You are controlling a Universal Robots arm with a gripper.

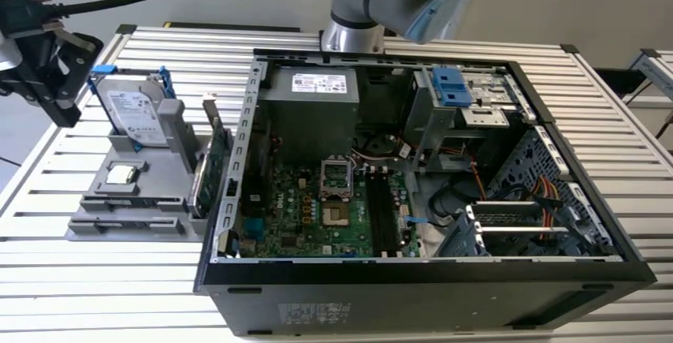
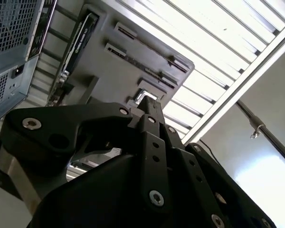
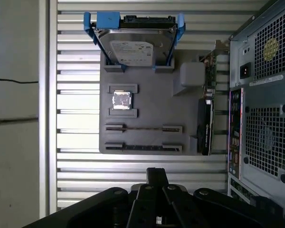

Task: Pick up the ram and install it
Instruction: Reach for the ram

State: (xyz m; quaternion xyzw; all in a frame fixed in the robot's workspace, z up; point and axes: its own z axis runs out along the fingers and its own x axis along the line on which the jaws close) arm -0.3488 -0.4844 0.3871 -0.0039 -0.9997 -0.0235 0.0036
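Observation:
My black gripper [image 1: 63,113] hangs at the exterior view's left, above the table edge and to the left of the grey parts holder [image 1: 158,229]. In both wrist views its fingertips [image 3: 156,174] [image 2: 149,105] sit pressed together with nothing between them. The holder [image 3: 147,111] has two long narrow slots. A thin strip seen edge-on, which looks like the ram [image 3: 143,128], lies in one slot, and a darker strip [image 3: 143,147] lies in the other. The gripper is apart from both.
On the holder also stand a silver hard drive with blue clips [image 3: 133,45], a small square chip [image 3: 122,99] and a green expansion card [image 1: 213,171]. The open computer case [image 1: 589,268] with its motherboard [image 1: 315,221] lies at the exterior view's right of the holder.

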